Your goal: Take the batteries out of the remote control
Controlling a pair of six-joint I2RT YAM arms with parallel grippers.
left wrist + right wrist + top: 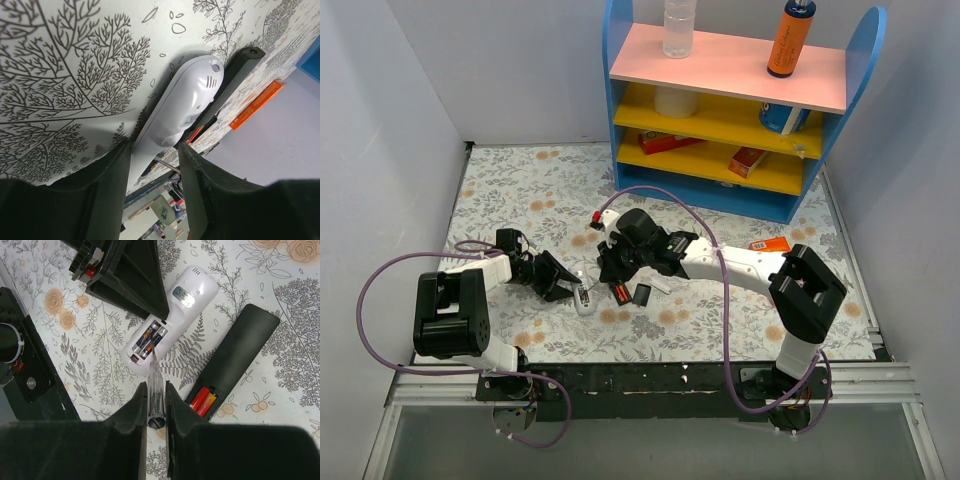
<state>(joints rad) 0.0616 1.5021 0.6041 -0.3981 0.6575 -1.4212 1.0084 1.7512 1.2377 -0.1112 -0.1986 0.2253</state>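
— Which step?
— Prying. My right gripper (156,390) clamps the screwdriver (154,382), its tip at twelve o'clock in the white remote (180,305), which my left gripper (154,147) touches
— And the black remote control (242,352)?
— At two o'clock, batteries (202,399) seated. Next I'd need the tip levered under them

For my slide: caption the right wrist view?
Right gripper holds a screwdriver at the white remote's batteries; black remote lies open alongside.

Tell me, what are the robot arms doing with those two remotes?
The right gripper holds a thin screwdriver, its tip poking into the open battery slot of the white remote, where two batteries sit. The left gripper rests against that remote's side to steady it. The black remote lies beside it, cover off, with its red batteries not out yet.
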